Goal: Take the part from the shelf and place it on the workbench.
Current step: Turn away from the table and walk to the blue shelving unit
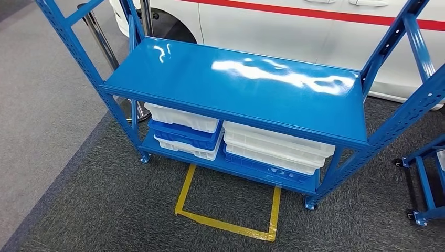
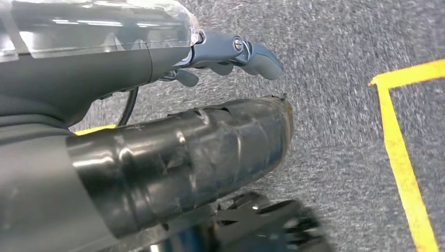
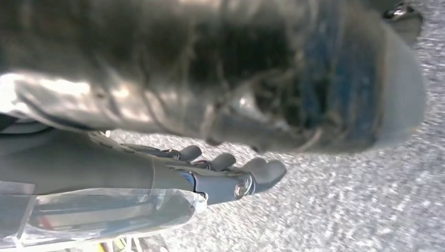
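Left hand [image 2: 231, 55] and right hand [image 3: 225, 176] hanging over grey carpet, fingers loose, holding nothing, yellow tape square [image 1: 228, 207] on the floor, blue metal shelf [image 1: 236, 79] behind it (white and blue plastic trays [image 1: 273, 149] stacked low), part cannot be made out, white car [image 1: 294, 26] farthest.

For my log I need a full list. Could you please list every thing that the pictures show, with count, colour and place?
shelf rack: one, blue, in front of the robot, top shelf bare and shiny.
white trays: several, stacked on the bottom shelf, in a left stack and a right stack.
blue trays: at least two, stacked between and under the white ones.
tape outline: one, yellow, on the dark carpet in front of the rack.
car: one, white with a red stripe, behind the rack.
second rack: one, blue, at the right edge, partly seen.
metal posts: two, silver, behind the rack at left.
left hand: hanging over the carpet, fingers holding nothing.
right hand: hanging over the carpet, holding nothing.
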`<state>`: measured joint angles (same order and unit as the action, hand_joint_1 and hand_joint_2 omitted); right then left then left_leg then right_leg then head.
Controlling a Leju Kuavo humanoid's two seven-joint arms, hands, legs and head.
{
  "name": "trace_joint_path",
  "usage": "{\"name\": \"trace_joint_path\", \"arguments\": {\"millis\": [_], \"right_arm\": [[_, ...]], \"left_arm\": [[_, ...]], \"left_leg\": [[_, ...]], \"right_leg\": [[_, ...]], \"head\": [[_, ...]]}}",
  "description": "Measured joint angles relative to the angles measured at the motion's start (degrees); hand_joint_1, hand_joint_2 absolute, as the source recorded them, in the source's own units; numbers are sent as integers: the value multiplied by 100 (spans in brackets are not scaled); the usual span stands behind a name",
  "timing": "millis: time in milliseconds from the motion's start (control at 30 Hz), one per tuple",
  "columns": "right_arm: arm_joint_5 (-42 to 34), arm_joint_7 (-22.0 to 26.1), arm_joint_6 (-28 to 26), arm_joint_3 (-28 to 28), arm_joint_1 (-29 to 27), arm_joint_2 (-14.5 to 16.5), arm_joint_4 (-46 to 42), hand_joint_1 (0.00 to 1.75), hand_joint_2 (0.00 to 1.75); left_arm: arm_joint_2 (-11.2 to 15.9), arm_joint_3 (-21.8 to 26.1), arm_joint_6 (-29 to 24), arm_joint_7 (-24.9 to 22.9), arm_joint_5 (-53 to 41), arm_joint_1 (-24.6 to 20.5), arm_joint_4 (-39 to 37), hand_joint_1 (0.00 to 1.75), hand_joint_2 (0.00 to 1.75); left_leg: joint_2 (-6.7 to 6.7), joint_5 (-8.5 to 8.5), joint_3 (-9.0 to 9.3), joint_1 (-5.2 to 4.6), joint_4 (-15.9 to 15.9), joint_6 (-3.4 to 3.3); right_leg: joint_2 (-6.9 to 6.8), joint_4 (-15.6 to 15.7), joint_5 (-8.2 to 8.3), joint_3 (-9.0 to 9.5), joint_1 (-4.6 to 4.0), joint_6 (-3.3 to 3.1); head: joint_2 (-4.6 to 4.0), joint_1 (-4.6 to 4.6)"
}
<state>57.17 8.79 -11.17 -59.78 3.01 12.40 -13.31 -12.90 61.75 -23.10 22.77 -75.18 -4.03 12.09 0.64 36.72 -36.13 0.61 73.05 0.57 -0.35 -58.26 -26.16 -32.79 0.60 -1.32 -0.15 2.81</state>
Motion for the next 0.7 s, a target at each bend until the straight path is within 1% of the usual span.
{"name": "trace_joint_path", "arguments": {"millis": [33, 67, 100, 133, 167, 200, 233, 267, 300, 333, 367, 400, 467, 500, 533, 567, 600, 633, 667, 700], "right_arm": [[-1, -46, -6, -3, -1, 2, 1, 0, 0], [-1, -95, -20, -6, 0, 4, 1, 0, 0], [1, -136, -40, -9, 0, 9, 2, 0, 0], [2, -169, -63, -11, 2, 17, 2, 0, 0], [7, -194, -87, -13, 5, 26, 3, 0, 0], [15, -218, -112, -14, 8, 33, 3, 0, 0], [26, -244, -138, -15, 11, 38, 4, 0, 0], [35, -269, -163, -15, 12, 40, 4, 0, 44], [43, -296, -185, -15, 11, 42, 4, 0, 87], [49, -318, -203, -16, 10, 42, 4, 0, 131], [53, -339, -220, -16, 10, 43, 4, 0, 175], [60, -352, -235, -16, 10, 43, 4, 0, 175], [90, -363, -256, -16, 10, 43, 4, 0, 175], [108, -365, -258, -15, 9, 43, 4, 0, 175], [124, -365, -258, -15, 8, 43, 4, 0, 175], [133, -365, -258, -15, 7, 42, 4, 0, 175], [137, -365, -258, -15, 5, 42, 4, 0, 175], [138, -365, -260, -15, 4, 42, 4, 0, 175], [139, -368, -263, -15, 6, 52, 9, 0, 175], [139, -372, -270, -15, 12, 62, 14, 0, 175]], "left_arm": [[0, 0, 2, -4, -7, 7, 0, 0, 0], [1, 0, 4, -9, -16, 14, 0, 0, 0], [2, 0, 6, -14, -27, 17, 0, 0, 0], [3, 0, 7, -17, -34, 18, 0, 0, 0], [5, 0, 7, -20, -40, 14, 0, 0, 0], [6, -1, 7, -23, -43, 9, 0, 0, 0], [7, -1, 7, -27, -45, 3, 0, 0, 0], [7, -2, 7, -32, -48, 0, 0, 0, 0], [5, -2, 7, -38, -49, 0, 0, 0, 0], [3, -1, 7, -42, -52, 1, 0, 0, 0], [1, -1, 8, -46, -53, 1, 0, 0, 0], [-2, 0, 8, -48, -55, -2, 0, 0, 0], [-2, 0, 10, -48, -57, -4, 0, 0, 0], [-1, 0, 11, -48, -57, -1, 0, 0, 0], [-1, 0, 13, -48, -57, 1, 0, 0, 0], [-1, 0, 13, -48, -58, 2, 0, 0, 0], [-1, 0, 13, -48, -58, 2, 0, 0, 0], [-1, 0, 13, -48, -59, 1, 0, 0, 0], [4, 0, 13, -48, -60, -3, 0, 0, 0], [11, -1, 14, -46, -60, -7, 0, 0, 0]], "left_leg": [[-7, -50, -54, 0, 80, 1], [-8, -212, -1, 0, -71, -6], [-11, -445, 145, 1, -418, -22], [-24, -642, 318, -3, -828, -45], [-36, -776, 460, -9, -1177, -70], [-48, -840, 543, -17, -1399, -96], [-57, -839, 566, -28, -1486, -118], [-57, -846, 563, -36, -1504, -140], [-51, -868, 571, -28, -1522, -176], [-42, -892, 585, -20, -1546, -214], [-31, -919, 595, -9, -1573, -257], [-20, -942, 602, 1, -1596, -292], [1, -954, 585, -5, -1597, -320], [12, -954, 580, -9, -1594, -320], [20, -953, 580, -11, -1592, -319], [23, -950, 585, -11, -1589, -314], [23, -943, 596, -9, -1585, -306], [22, -928, 604, -16, -1570, -294], [18, -898, 591, -41, -1535, -283], [15, -871, 573, -71, -1501, -280]], "right_leg": [[26, -10, -2, -2, -2, 0], [55, -21, -6, -1, -3, 3], [81, -33, -11, 3, -3, 9], [102, -47, -18, 3, -10, 20], [120, -61, -24, -3, -20, 39], [131, -71, -24, -12, -29, 64], [137, -74, -21, -21, -35, 92], [141, -70, -13, -25, -35, 124], [141, -68, -10, -25, -32, 157], [134, -98, -38, -32, -26, 188], [124, -210, -125, -77, -23, 218], [113, -434, -275, -174, -15, 246], [98, -1177, -671, -512, 3, 293], [96, -1512, -794, -668, 12, 312], [92, -1691, -816, -749, 19, 324], [85, -1627, -713, -711, 25, 328], [74, -1344, -523, -566, 31, 326], [58, -922, -318, -358, 45, 339], [52, -535, -185, -170, 62, 362], [52, -270, -118, -48, 79, 336]], "head": [[0, 0], [0, -1], [0, 0], [0, 1], [0, 2], [0, 4], [0, 5], [0, 7], [0, 7], [0, 9], [0, 11], [0, 15], [0, 19], [0, 18], [0, 17], [0, 18], [0, 18], [0, 20], [0, 22], [0, 10]]}}
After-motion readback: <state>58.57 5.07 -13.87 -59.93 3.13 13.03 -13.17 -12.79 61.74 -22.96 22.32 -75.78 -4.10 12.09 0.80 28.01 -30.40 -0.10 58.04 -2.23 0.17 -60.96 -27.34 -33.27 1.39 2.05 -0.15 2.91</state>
